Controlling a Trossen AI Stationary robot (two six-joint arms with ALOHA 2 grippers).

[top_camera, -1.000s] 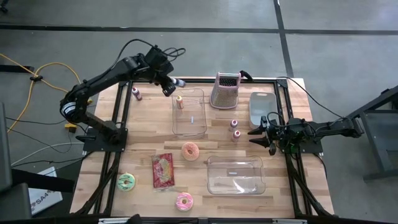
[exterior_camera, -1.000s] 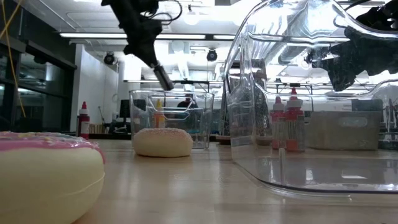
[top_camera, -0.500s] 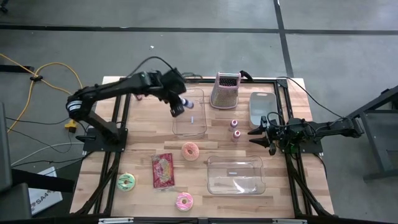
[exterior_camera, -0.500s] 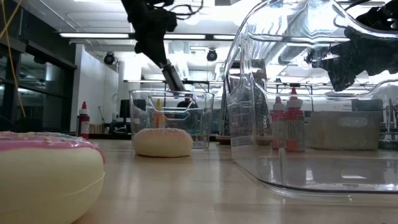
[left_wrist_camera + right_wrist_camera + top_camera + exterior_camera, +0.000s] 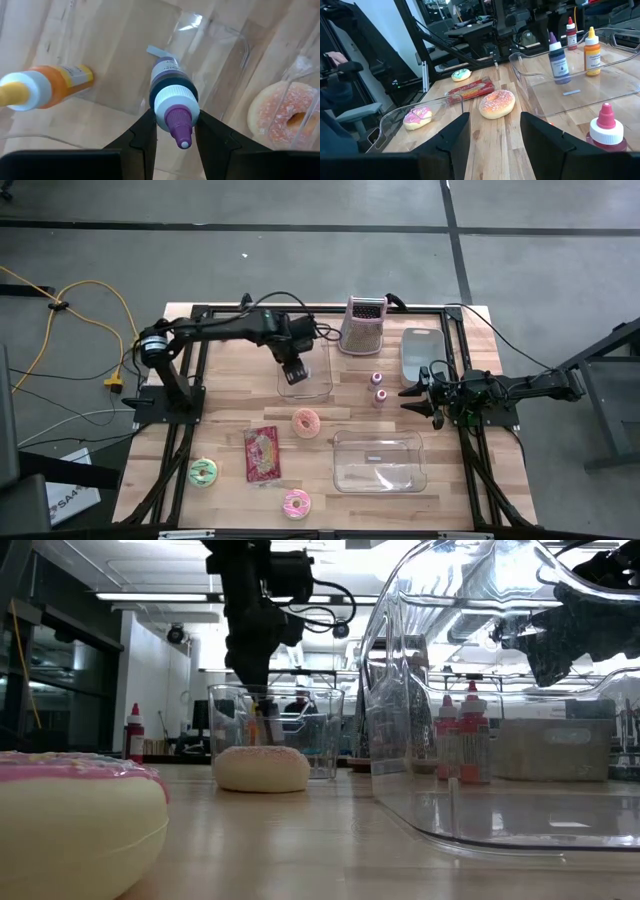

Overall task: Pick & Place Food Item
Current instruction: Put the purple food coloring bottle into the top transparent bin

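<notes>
Purple-capped and dark-bodied, a small bottle sits clamped between the two fingers of the left hand, which are closed snugly against its sides just behind the white collar of the cap. In the high view the left hand hangs over the clear container at the back middle of the wooden bench, and the right wrist view shows the bottle upright inside that container, next to an orange bottle standing just beside it. The left wrist view looks down through the clear container floor, with the orange bottle off to one side and a sprinkled doughnut visible beyond the container wall. That doughnut lies on the bench just in front of the container. The right hand waits near the bench's right edge, its fingers spread apart with nothing between them. A second clear container sits at the front right, a metal grater stands at the back, and two small pink-capped bottles stand between the container and the right hand. A red packet, a green doughnut and a pink doughnut lie towards the front left.
</notes>
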